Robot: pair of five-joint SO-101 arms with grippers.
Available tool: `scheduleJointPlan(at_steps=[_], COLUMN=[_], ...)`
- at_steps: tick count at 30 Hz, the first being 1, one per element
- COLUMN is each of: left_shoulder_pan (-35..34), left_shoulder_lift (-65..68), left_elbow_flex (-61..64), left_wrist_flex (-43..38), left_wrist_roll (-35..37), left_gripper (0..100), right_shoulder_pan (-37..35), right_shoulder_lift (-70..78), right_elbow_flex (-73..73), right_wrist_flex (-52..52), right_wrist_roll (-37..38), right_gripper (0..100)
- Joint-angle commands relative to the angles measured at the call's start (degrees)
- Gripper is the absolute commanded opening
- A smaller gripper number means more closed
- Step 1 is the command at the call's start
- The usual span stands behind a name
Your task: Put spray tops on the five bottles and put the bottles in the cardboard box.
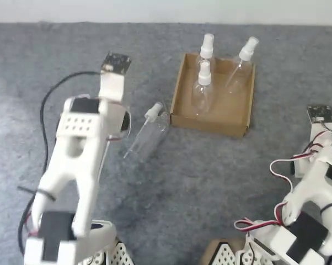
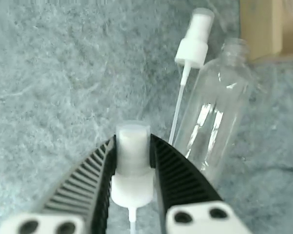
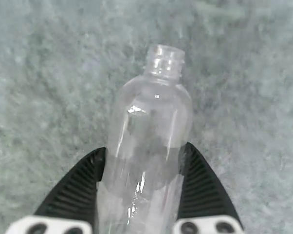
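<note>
1. The right gripper (image 3: 144, 151) is nearest, by the right arm (image 1: 312, 187) at the table's near edge. Its 2 black jaws are closed part-way against the sides of an uncapped bottle (image 3: 154, 112), a clear one with a bare threaded neck pointing away from the wrist.
2. The left gripper (image 2: 132, 141) hangs over the grey carpet (image 1: 210, 182) at the end of the left arm (image 1: 78, 160). Its jaws are pinched narrowly on a held spray top (image 2: 132, 170), which is white, with its thin tube running back between the jaws.
3. Just beyond the left gripper a lying bottle (image 1: 149, 135) rests on its side on the carpet, clear and with an open neck (image 2: 234, 48). A loose spray top (image 2: 192, 41) lies just beside that neck, its dip tube running along the bottle's side.
4. Farthest off is the cardboard box (image 1: 232, 124), shallow and open, near the lying bottle's neck. In it are 3 capped bottles (image 1: 201, 94), each with a white spray top, the tops towards the far rim.
</note>
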Motion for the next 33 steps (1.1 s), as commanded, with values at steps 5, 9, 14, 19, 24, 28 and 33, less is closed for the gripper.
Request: scheduleJointPlan(at_steps=[5,9,14,19,24,28,33], left_shoulder_pan=[0.3,0.3,0.3,-0.1,0.1,0.2,-0.1], left_shoulder_lift=[-14.2,-14.5,-14.4,-14.4,-14.4,-14.4,-14.4], left_elbow_flex=[19.5,21.2,21.4,21.4,21.4,21.4,21.4], left_wrist_flex=[-17.2,-18.5,-18.8,-18.8,-18.8,-18.8,-18.8], left_wrist_roll=[0.7,0.5,0.5,0.6,0.6,0.6,0.6], left_gripper=[1,1,1,1,1,1,1], right_shoulder_pan=[-2.3,-4.4,-7.0,-7.0,-7.0,-6.9,-6.8], right_shoulder_lift=[-0.4,-0.3,0.3,0.4,0.5,4.0,9.5], right_elbow_flex=[-3.0,-4.9,-10.8,-12.5,-10.1,-9.5,-9.6], right_wrist_flex=[4.5,5.8,8.5,8.3,7.7,3.1,2.2], right_wrist_roll=[-1.6,-1.8,-6.8,-10.8,-11.2,-13.3,-13.5], right_gripper=[21.9,32.9,33.3,28.1,27.5,27.5,27.5])
